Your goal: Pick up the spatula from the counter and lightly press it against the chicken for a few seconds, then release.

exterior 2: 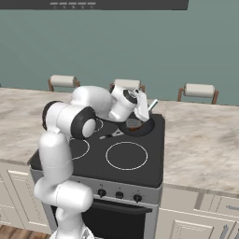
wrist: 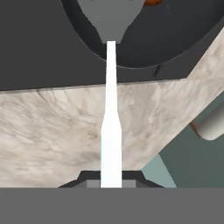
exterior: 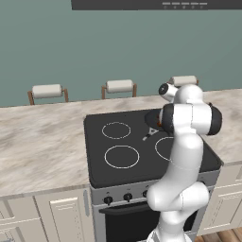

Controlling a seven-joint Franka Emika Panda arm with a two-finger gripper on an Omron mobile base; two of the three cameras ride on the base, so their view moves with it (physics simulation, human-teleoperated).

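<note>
Closing the jaws on the tail end of the spatula (wrist: 111, 131), white handle running straight out between them. Reaching its grey blade over the rim of the dark pan (wrist: 175, 39) toward the brown chicken (wrist: 153, 2); contact impossible to confirm. Crossing marbled tabletop (wrist: 52, 127) beside the stove (exterior 2: 135, 158). Judging the tool light, stiff and smooth-handled. Gripping this far back is making 1 long lever, so risking twist in the jaws; pressing gently.

You have the white-handled spatula (wrist: 111, 131) clamped straight out from the gripper (wrist: 111, 180), its flat grey blade farthest out, just beside the orange-brown chicken (wrist: 153, 1).
</note>
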